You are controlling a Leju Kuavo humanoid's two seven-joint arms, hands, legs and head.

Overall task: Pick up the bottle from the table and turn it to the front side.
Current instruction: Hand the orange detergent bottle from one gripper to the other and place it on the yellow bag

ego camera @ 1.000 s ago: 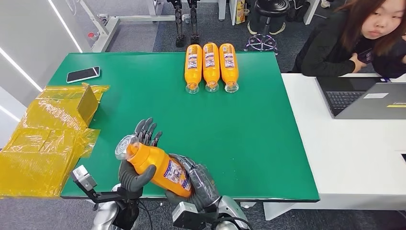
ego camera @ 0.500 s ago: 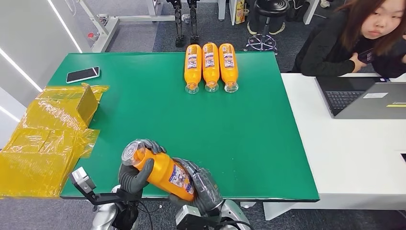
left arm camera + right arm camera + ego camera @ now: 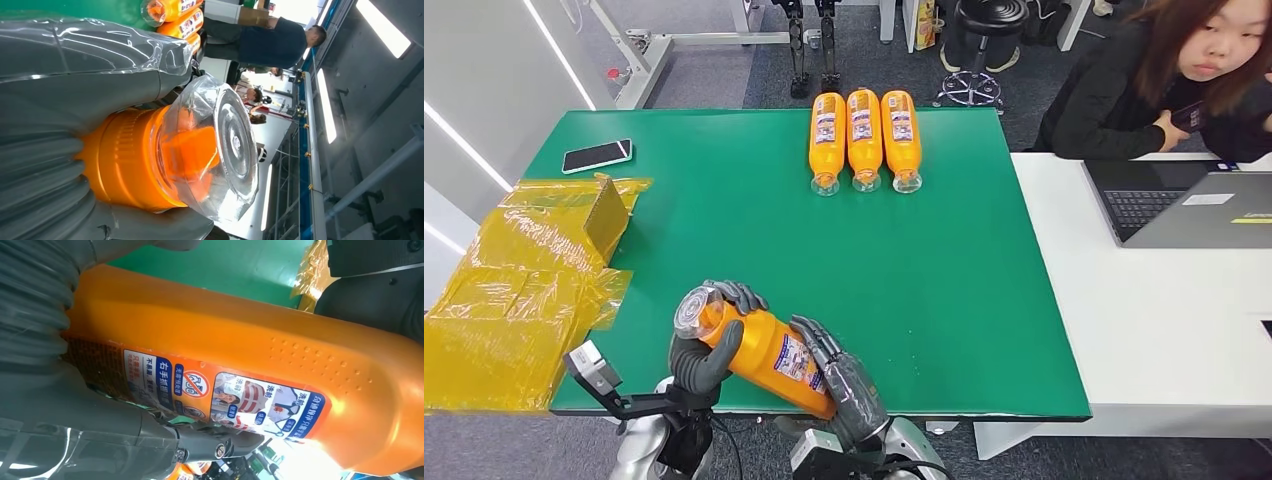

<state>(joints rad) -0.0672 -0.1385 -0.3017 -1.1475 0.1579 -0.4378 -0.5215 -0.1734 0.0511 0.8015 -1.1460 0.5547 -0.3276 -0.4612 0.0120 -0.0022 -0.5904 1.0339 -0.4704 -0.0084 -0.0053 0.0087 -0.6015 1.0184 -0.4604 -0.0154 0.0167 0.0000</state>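
Note:
An orange bottle (image 3: 764, 352) with a clear cap (image 3: 692, 310) hangs tilted over the green table's (image 3: 904, 290) front edge, held by my left hand as my right lets go. My left hand (image 3: 707, 350) grips its neck just below the cap, thumb in front and fingers curled over the top. My right hand (image 3: 842, 380) is opening beside the lower body, fingers lying over the label (image 3: 796, 360). The left wrist view shows the cap (image 3: 220, 150) and orange neck (image 3: 125, 160) inside my left hand (image 3: 75, 70). In the right wrist view the label (image 3: 225, 400) faces the camera on the bottle (image 3: 250, 340), beside my right hand (image 3: 75, 415).
Three more orange bottles (image 3: 864, 135) lie side by side at the table's far edge. A phone (image 3: 597, 155) lies at the far left, with yellow plastic bags (image 3: 524, 290) below it. A person (image 3: 1164, 80) sits behind a laptop (image 3: 1194, 205) on the white table at the right.
My left hand's fingers, spread behind the neck a second ago, have closed round it. The bottle has shifted a little, and my right hand is now letting go of it.

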